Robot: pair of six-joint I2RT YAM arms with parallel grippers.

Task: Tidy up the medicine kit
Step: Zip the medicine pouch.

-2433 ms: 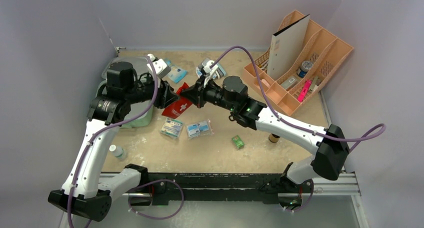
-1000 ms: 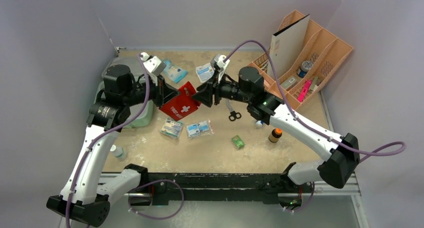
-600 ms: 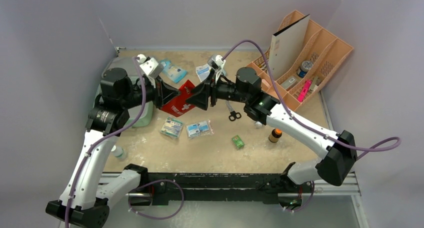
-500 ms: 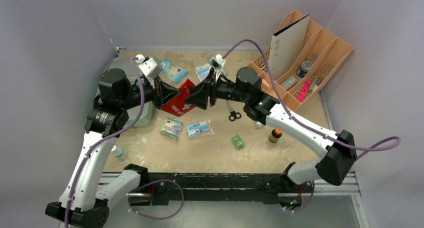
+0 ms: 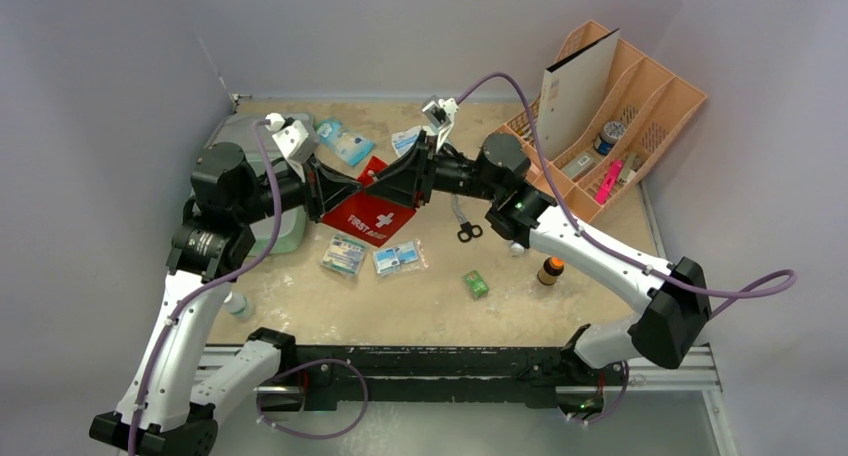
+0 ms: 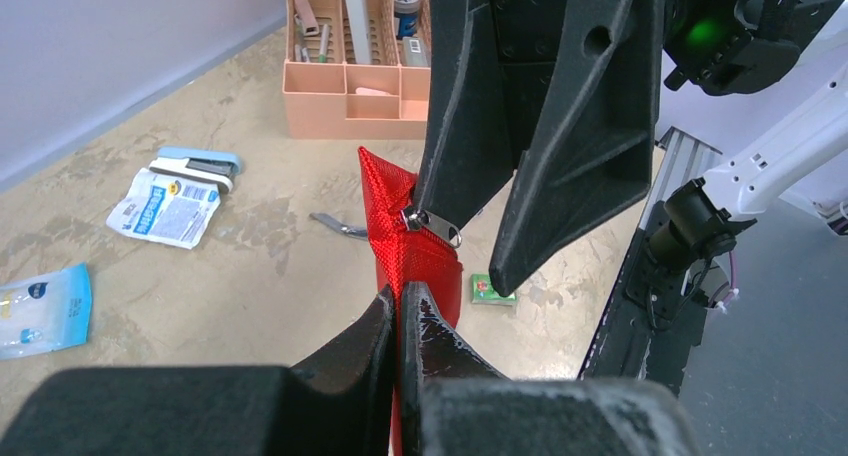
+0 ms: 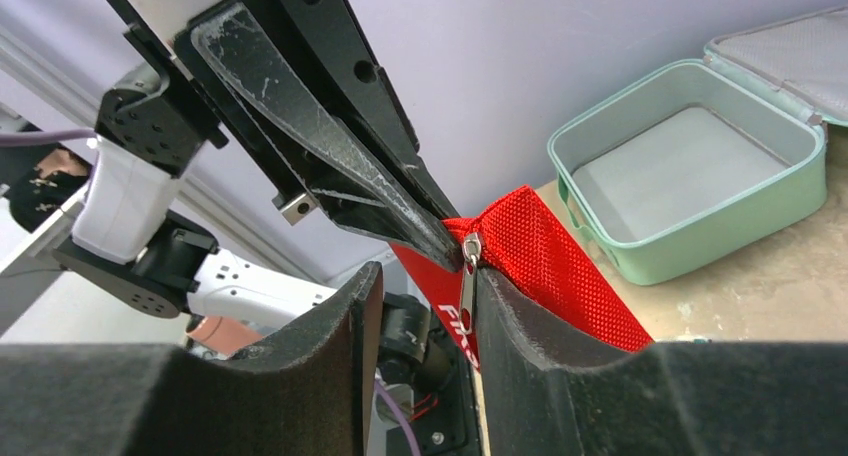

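The medicine kit (image 7: 690,176) is a mint-green case lying open and empty at the left of the table. In the top view my left arm hides most of the kit (image 5: 288,234). A red "FIRST AID" pouch (image 5: 375,216) hangs in the air between both grippers. My left gripper (image 6: 397,301) is shut on the pouch's (image 6: 415,256) upper corner. My right gripper (image 7: 425,276) stands open around the metal zipper pull (image 7: 467,276). The pull hangs against one finger, with a clear gap to the other.
A peach organizer (image 5: 610,126) stands at the back right. On the table lie scissors (image 5: 466,231), two blister packs (image 5: 345,254), a green box (image 5: 475,283), a brown bottle (image 5: 548,271), a white bottle (image 5: 235,303) and blue packets (image 5: 350,146).
Both grippers have drifted slightly up with the pouch. The pouch has swung so its printed face shows. My right jaws have opened around the zipper pull.
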